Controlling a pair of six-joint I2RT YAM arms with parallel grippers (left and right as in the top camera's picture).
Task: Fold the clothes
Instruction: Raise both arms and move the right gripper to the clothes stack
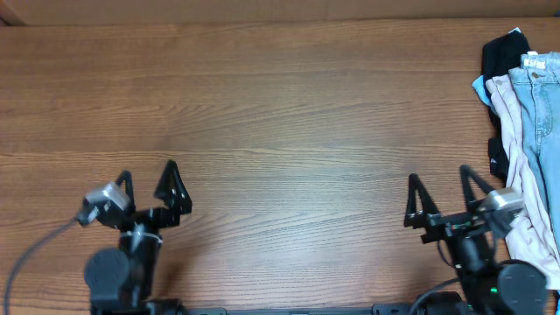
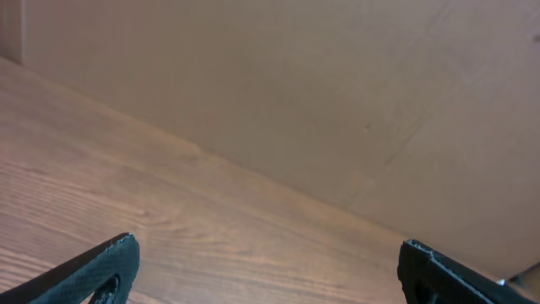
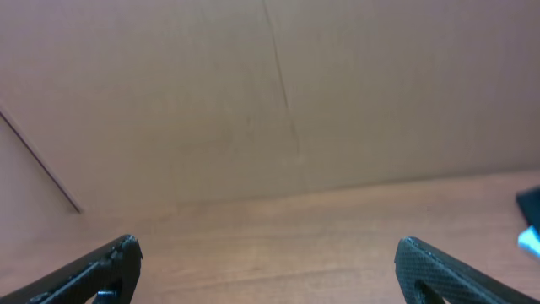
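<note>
1. The left gripper (image 1: 147, 171) sits over the near left of the desk (image 1: 289, 114), jaws spread wide and empty.
2. The right gripper (image 1: 437, 176) sits at the near right, jaws also spread and empty, just beside a heap of clothes.
3. Beige trousers (image 1: 518, 122) run along the desk's right edge, with a black garment (image 1: 502, 52) bunched at the far end.
4. The jeans (image 1: 544, 92), faded light blue, lie lengthwise at the far right edge. They touch the beige trousers and are partly cut off by the frame.
</note>
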